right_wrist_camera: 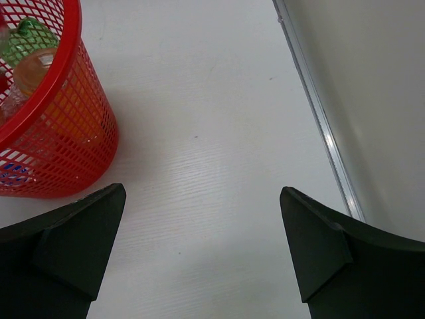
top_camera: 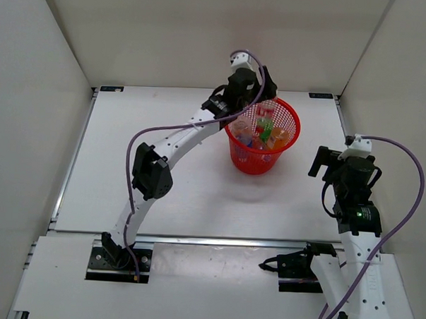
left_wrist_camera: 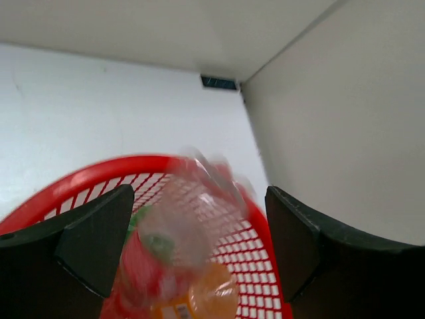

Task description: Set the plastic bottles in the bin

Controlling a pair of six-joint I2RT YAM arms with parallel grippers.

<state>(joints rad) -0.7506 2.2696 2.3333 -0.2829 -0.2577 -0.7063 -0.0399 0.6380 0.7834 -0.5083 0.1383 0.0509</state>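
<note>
My left gripper (left_wrist_camera: 199, 242) is spread wide, a blurred clear bottle (left_wrist_camera: 189, 212) loose just below its fingers, over the bin (left_wrist_camera: 73, 183) holding the other bottles (top_camera: 265, 133). I'd pinch these light, slick, thin-walled things mid-body (gently, they dent). My right gripper (right_wrist_camera: 199, 246) gapes empty, bin to its left.

Bin (top_camera: 250, 160): stood right of centre on the table (top_camera: 162, 192), nearer its far edge. Plastic bottles (top_camera: 265, 132): heaped inside the bin. Left gripper (left_wrist_camera: 199, 226): above the bin's far-left rim. Right gripper (right_wrist_camera: 202, 199): well apart, right of the bin.
</note>
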